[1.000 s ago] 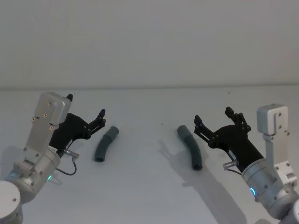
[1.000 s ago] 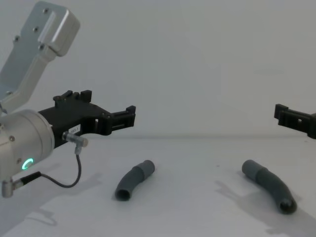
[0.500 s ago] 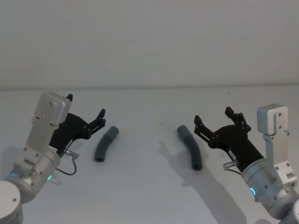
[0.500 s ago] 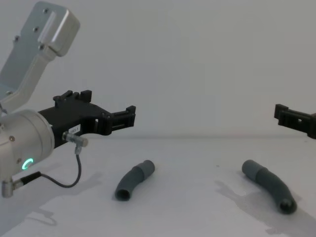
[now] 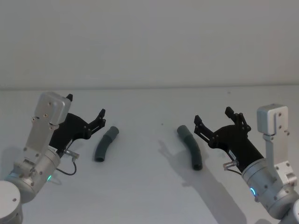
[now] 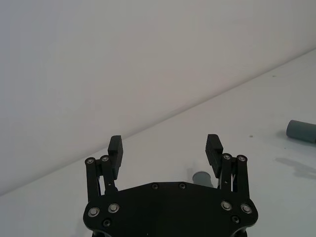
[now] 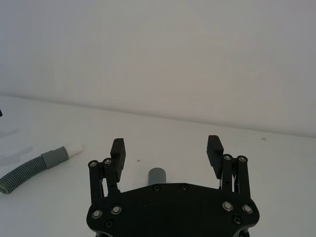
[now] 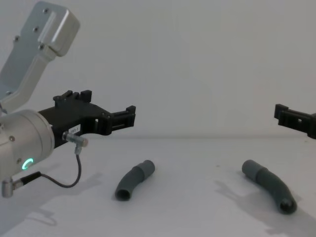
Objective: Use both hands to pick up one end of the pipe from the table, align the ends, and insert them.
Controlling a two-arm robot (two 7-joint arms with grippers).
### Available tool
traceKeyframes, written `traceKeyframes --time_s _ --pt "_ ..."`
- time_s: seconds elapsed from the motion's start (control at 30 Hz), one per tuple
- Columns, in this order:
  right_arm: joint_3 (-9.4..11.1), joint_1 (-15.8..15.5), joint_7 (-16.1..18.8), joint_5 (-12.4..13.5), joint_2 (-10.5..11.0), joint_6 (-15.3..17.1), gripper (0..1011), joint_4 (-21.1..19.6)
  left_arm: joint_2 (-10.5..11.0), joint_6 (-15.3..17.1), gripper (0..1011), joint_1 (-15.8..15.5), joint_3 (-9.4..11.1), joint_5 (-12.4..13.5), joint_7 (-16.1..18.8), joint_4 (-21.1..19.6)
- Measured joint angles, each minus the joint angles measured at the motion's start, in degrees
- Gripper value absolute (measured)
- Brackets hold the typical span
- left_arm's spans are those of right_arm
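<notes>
Two curved dark-grey pipe pieces lie apart on the white table [image 5: 149, 196]. The left piece [image 5: 106, 143] [image 8: 134, 179] rests just right of my left gripper [image 5: 86, 105] [image 8: 111, 106], which hovers open and holds nothing. In the right wrist view this piece [image 7: 34, 165] shows a narrow white tip [image 7: 74, 148]. The right piece [image 5: 190, 147] [image 8: 269, 185] lies left of and below my right gripper [image 5: 213, 115], also open and empty; its round mouth [image 8: 286, 206] faces forward. Each wrist view shows a pipe end [image 6: 202, 177] [image 7: 157, 175] beyond the open gripper [image 6: 165, 145] [image 7: 166, 145].
A plain white wall rises behind the table's far edge [image 5: 149, 87]. A thin black cable [image 8: 59, 182] loops under the left wrist. Bare table lies between the two pieces.
</notes>
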Motion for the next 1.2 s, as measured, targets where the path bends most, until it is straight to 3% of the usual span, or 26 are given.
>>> traceKeyframes --time_s 0.7,0.97,1.2 --pt "0.0 0.0 0.0 0.0 0.0 0.0 1002 0.0 -0.1 0.6 1002 -0.1 0.0 0.0 0.0 -0.2" --pt "0.0 0.0 0.0 0.0 0.0 0.0 1002 0.0 -0.4 5.4 1001 -0.8 -0.2 -0.7 -0.6 -1.4" --pt "0.0 0.0 0.0 0.0 0.0 0.0 1002 0.0 -0.6 12.5 1002 -2.3 -0.5 -2.6 -2.5 -2.6"
